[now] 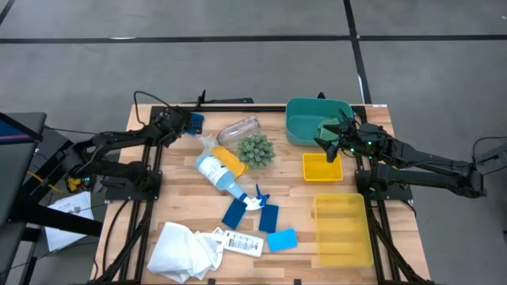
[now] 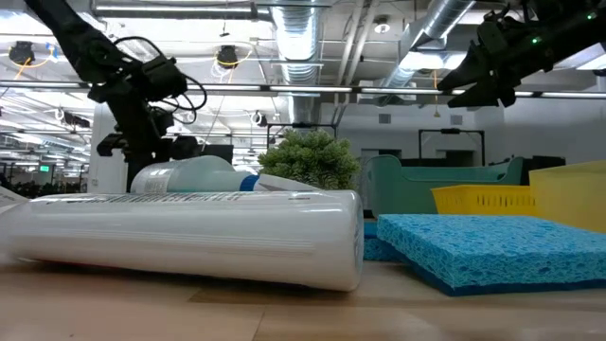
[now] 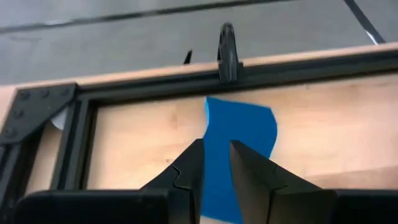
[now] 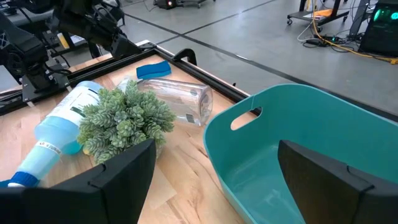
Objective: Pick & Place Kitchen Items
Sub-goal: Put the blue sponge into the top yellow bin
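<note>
Cloth (image 1: 184, 250), white, crumpled, sits at the near tabletop (image 1: 178, 202) edge, well near-left of the plant ball (image 1: 256, 149); soft, limp, grab a raised fold. White labelled tube (image 1: 240, 242) just beside it; dark print shows but is too small to read. Three blue sponges (image 1: 269, 217) lie near of the ball: light, squashy, easy to pinch across the thin sides. Spray bottle (image 1: 222, 176) lies flat, just off the ball's near-left side, blue trigger (image 1: 257, 197) pointing near; looks part full, so heavier, smooth and round, likely slippery; take it at the neck. Its label can't be read. Clear cup (image 1: 239, 129) on its side just far-left of the ball; stiff, slick, thin-walled, probably crushable.

Left gripper (image 3: 216, 163), far-left of the ball by the far tabletop rail, is part open above a blue sponge (image 3: 239, 130) lying on the table, holding nothing. Right gripper (image 1: 333, 136) hangs over the teal bin (image 1: 305, 123), right of the ball, fingers spread wide, holding nothing.
</note>
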Controlling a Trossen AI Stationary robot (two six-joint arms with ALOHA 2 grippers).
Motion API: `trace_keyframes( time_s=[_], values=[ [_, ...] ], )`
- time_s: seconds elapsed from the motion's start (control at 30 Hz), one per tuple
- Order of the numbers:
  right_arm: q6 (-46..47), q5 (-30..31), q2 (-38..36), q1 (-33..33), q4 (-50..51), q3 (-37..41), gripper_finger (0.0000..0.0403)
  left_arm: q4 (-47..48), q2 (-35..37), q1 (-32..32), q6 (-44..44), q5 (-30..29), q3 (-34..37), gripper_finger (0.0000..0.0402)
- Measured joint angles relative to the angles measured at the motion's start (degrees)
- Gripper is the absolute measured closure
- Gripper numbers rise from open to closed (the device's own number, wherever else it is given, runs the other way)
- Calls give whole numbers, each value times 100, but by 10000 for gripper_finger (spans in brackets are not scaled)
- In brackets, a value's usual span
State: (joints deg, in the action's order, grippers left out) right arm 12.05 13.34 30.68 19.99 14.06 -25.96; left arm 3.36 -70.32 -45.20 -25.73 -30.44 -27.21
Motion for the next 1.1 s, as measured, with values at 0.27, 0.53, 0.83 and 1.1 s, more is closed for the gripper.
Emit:
trace_keyframes(
  time_s=[0.27, 0.53, 0.83, 1.1],
  values=[
    [63, 2, 43, 0, -10, 0, 76, 231, 0, -179, 578, 441, 80, 329],
    [61, 0, 208, 2, -10, 0, 76, 306, -9, -1, 1230, 658, 80, 329],
    [55, 0, 232, 4, -69, -1, 76, 215, -680, 34, 1686, 695, 80, 319],
    [42, 0, 232, 2, -107, 0, 76, -392, -1217, 34, 2098, 933, 75, 261]
  ],
)
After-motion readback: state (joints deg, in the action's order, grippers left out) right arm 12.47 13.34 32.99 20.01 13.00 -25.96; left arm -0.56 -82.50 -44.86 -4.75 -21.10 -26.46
